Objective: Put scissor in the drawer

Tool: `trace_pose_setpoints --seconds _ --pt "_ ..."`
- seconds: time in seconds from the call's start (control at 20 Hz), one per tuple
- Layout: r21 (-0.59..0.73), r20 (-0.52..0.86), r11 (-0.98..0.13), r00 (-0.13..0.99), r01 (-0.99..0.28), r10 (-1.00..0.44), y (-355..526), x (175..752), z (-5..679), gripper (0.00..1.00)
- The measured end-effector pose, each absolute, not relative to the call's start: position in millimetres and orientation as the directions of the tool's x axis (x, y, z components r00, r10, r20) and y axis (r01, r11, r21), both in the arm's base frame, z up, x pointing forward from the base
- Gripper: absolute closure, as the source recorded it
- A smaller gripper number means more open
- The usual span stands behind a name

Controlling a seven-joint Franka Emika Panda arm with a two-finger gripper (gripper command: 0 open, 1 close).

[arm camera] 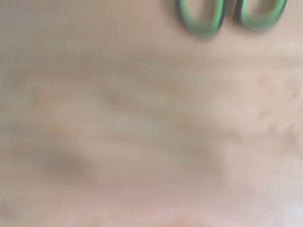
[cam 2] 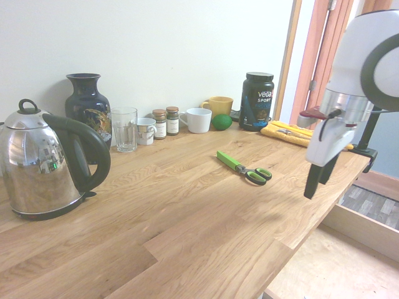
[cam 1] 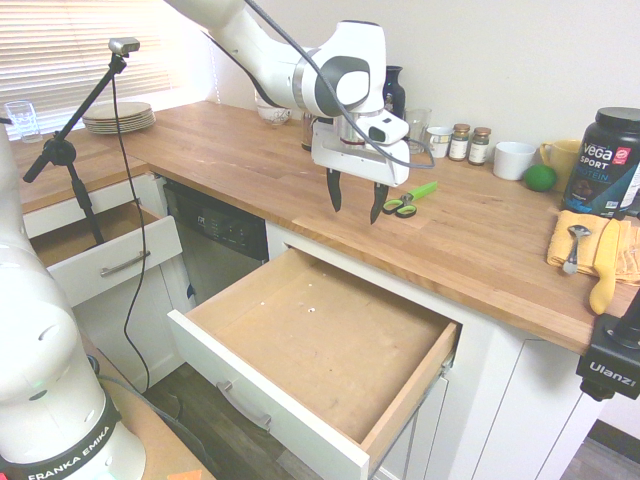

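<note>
Above the counter (cam 1: 300, 200), over the open drawer's (cam 1: 320, 315) back edge: claw (cam 1: 357, 198), 2 fingers spread, nothing between. Scissors (cam 2: 246, 170) lie on the counter, behind the drawer, green cover pointing wallward.

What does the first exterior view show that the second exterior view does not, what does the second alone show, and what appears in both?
First only: the stack of plates, the dishwasher and the smaller drawer.

Second only: the reddish door frame and the kettle's full black handle.

Both: the open gripper, the scissors lying on the counter, the large open drawer, the dark vase and the protein tub.
</note>
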State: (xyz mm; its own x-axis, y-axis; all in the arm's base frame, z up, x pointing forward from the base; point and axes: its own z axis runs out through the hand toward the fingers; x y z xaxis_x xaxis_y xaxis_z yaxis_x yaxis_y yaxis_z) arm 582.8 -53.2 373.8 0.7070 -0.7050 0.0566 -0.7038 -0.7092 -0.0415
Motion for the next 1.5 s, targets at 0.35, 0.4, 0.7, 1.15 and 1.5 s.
trace_pose_setpoints --seconds 0.35,0.4,0.7,1.15,1.5 --pt "-0.04 0.069 -0.706 0.703 -0.707 -0.708 -56 648 369 0.0" --pt "-0.041 0.071 -0.706 0.703 -0.707 -0.708 -56 656 369 0.0" --pt "-0.042 0.086 -0.707 0.702 -0.706 -0.707 -58 701 370 0.0" --pt "-0.026 0.085 -0.704 0.7 -0.71 -0.709 -55 752 355 0.0" --pt "-0.019 0.078 -0.697 0.694 -0.717 -0.716 -50 765 348 0.0"
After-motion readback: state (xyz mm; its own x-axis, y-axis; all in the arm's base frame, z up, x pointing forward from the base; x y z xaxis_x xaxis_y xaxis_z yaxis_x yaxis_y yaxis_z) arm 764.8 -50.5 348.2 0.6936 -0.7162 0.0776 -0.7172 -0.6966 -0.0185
